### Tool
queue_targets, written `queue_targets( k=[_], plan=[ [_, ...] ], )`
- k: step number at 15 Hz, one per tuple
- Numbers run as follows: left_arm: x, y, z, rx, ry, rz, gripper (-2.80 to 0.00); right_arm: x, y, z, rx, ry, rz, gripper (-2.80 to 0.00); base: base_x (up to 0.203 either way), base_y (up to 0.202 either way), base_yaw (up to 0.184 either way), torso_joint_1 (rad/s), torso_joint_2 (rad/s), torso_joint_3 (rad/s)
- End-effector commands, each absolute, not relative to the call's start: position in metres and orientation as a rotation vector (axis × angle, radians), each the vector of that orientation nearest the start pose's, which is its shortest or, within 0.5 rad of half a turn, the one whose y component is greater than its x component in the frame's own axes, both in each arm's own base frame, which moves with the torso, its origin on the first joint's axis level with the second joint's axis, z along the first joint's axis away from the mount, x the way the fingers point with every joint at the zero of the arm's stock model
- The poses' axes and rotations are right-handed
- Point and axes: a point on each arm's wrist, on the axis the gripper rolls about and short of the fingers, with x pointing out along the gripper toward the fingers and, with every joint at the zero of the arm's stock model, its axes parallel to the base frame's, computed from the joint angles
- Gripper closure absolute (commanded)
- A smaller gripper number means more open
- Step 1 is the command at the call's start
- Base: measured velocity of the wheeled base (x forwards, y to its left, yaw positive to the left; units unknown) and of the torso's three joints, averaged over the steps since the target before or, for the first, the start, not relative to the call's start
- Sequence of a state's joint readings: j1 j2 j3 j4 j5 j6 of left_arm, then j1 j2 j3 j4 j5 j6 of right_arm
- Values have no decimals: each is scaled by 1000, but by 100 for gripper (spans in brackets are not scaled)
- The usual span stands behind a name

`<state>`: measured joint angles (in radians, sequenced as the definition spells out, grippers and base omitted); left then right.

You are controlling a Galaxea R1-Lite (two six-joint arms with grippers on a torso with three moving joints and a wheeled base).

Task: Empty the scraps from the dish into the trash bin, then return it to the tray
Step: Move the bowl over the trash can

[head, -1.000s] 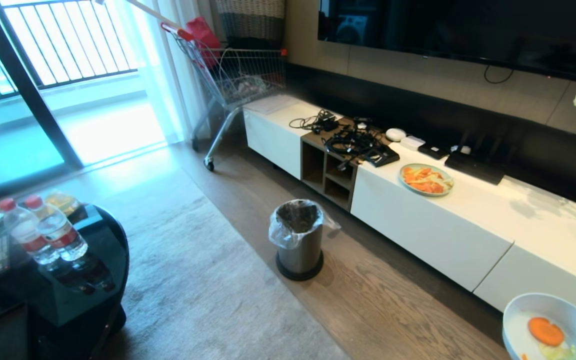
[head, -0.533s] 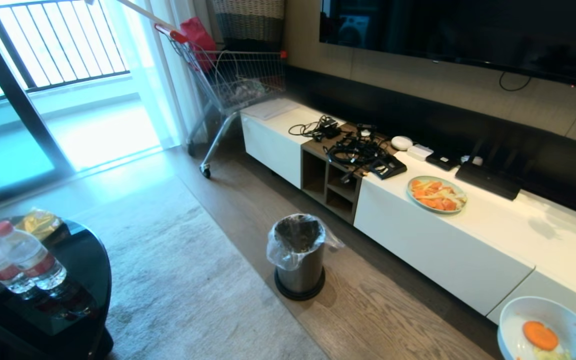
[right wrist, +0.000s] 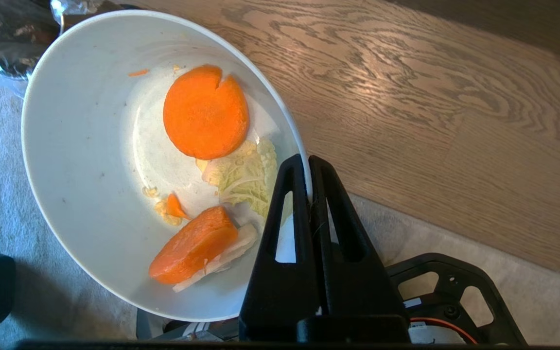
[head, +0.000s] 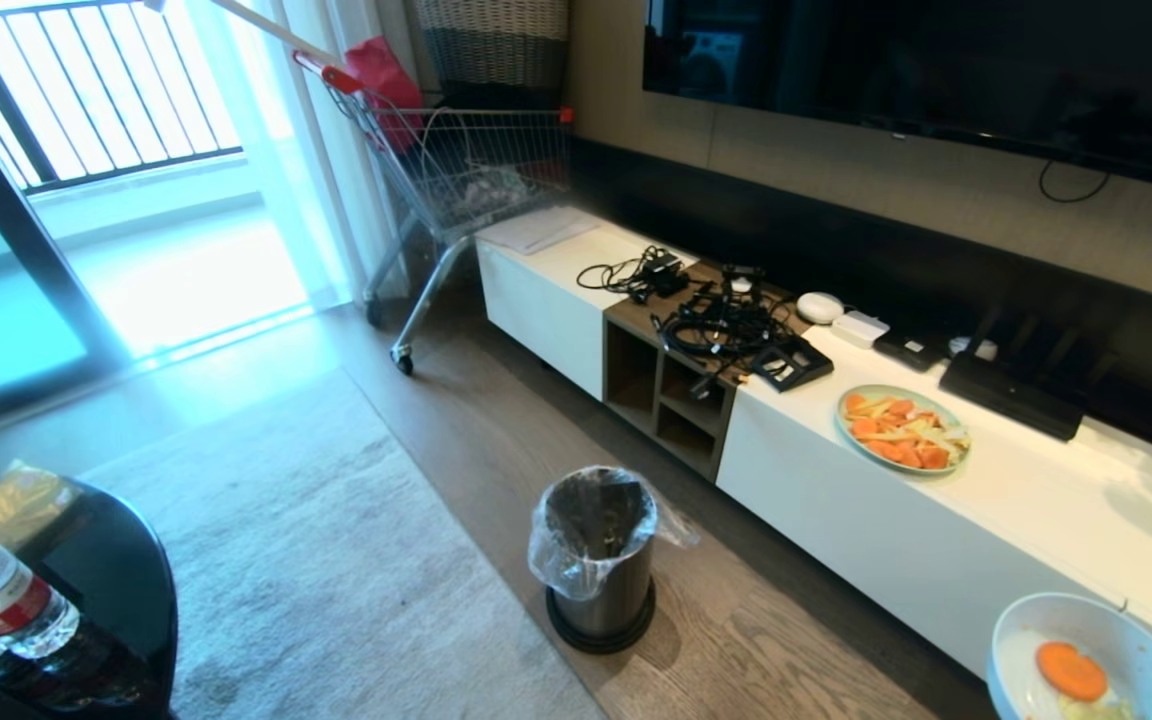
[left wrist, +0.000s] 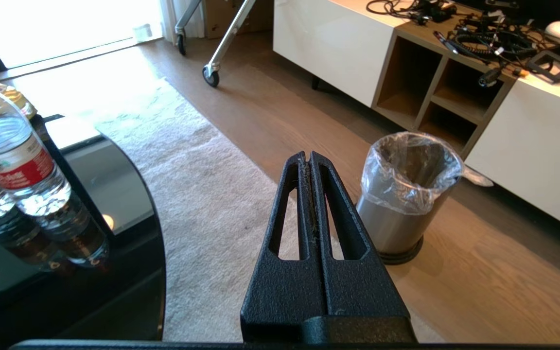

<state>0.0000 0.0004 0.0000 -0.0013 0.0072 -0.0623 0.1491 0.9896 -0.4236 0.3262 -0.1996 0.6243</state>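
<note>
The right hand [right wrist: 309, 167] is pinched tight on the near rim of the small round white ceramic dish [right wrist: 95, 160], one finger inside the wall and one outside, holding it up over the floor at the robot's lower right. Inside the dish lie the scraps [right wrist: 206, 113]: a thick round orange carrot slice, a second slice lying on edge against a pale strip, a crinkled yellowish leaf and a few crumbs, all resting on the glazed bottom near the gripped side. The move ahead turns on one relation: the small cylindrical brushed-steel trash bin [head: 598, 560], with its black base ring and loose clear plastic liner, stands on the wood floor ahead and to the left of the carried dish [head: 1086, 650], well apart from it in the head view, and its open mouth faces straight up. In the right wrist view a dark patch of the liner [right wrist: 12, 29] shows just past the dish's far rim, so tipping away from the hand looks like the natural pour. The left hand [left wrist: 310, 160] is pressed closed on nothing, parked facing the trash bin [left wrist: 406, 194]. A hollow black device stand is on the white TV stand beside the cables. The glaze looks slick, so the slices should slide readily, though the damp leaf may cling.
</note>
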Motion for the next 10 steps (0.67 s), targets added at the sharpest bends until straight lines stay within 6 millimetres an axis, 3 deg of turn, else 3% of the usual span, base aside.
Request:
queue_targets(
  k=[1, 10],
  plan=[
    [-23, 0, 76, -63, -2, 8, 0, 87, 9, 142, 430, 825, -314, 0, 108, 0, 1, 16, 2, 7],
    [-23, 0, 76, -63, -2, 8, 0, 87, 9, 142, 431, 828, -313, 0, 0, 0, 0, 0, 0, 0]
  ],
)
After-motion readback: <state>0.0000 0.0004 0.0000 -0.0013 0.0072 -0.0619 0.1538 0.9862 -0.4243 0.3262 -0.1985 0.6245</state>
